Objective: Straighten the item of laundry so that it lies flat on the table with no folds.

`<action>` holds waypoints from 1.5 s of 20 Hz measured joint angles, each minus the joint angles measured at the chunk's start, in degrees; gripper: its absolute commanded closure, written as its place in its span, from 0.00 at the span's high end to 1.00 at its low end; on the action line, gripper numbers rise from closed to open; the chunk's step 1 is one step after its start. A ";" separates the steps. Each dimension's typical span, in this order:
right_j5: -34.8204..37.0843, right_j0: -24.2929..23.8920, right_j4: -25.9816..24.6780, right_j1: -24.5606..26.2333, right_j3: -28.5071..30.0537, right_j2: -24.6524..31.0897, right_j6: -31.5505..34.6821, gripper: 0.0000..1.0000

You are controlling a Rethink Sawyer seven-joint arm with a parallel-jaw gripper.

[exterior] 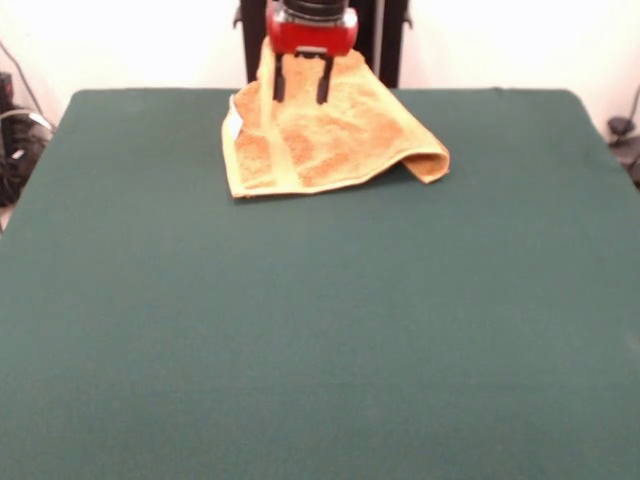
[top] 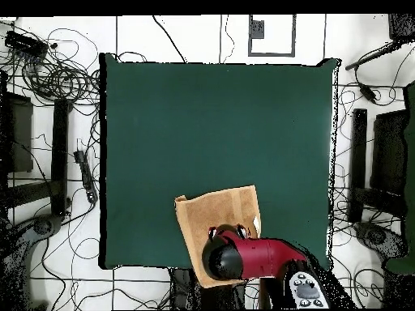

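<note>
— Closest to us it's just the table [exterior: 320,350], dark green cloth-like top, bare across the whole near half. What's on it?

— Only the towel [exterior: 330,135], orange-yellow terry, sitting at the far side near the robot's pedestal. It isn't flat: the right corner is doubled under into a thick fold, the far part rises up behind the gripper, and a flat woven band runs down the left part. There's a small white tag [exterior: 232,120] on the left edge.

— And the claw?

— The gripper [exterior: 302,85] hangs over the raised part of the towel, its two black fingers [exterior: 279,80] spread apart with towel showing between them. I can't tell if the tips touch the cloth.

— From above?

— The towel [top: 215,219] lies at the table's [top: 219,113] edge by the robot's base, and part of it seems to hang past that edge. The red arm [top: 259,257] covers its lower right part, and the gripper [top: 229,233] is in plain view there.

— The room?

— White tiled floor [top: 146,32] with black cables [top: 57,77] tangled on the left, dark stands on both sides. In the front view the arm is cut off at the top edge, with the black pedestal [exterior: 385,40] behind it.
</note>
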 measured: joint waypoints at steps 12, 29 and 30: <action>0.00 -0.02 0.00 2.52 -2.53 0.93 0.00 1.00; 0.00 -1.20 0.00 5.44 -3.60 1.18 0.00 1.00; 0.00 -1.34 0.00 5.44 -3.62 1.20 0.00 1.00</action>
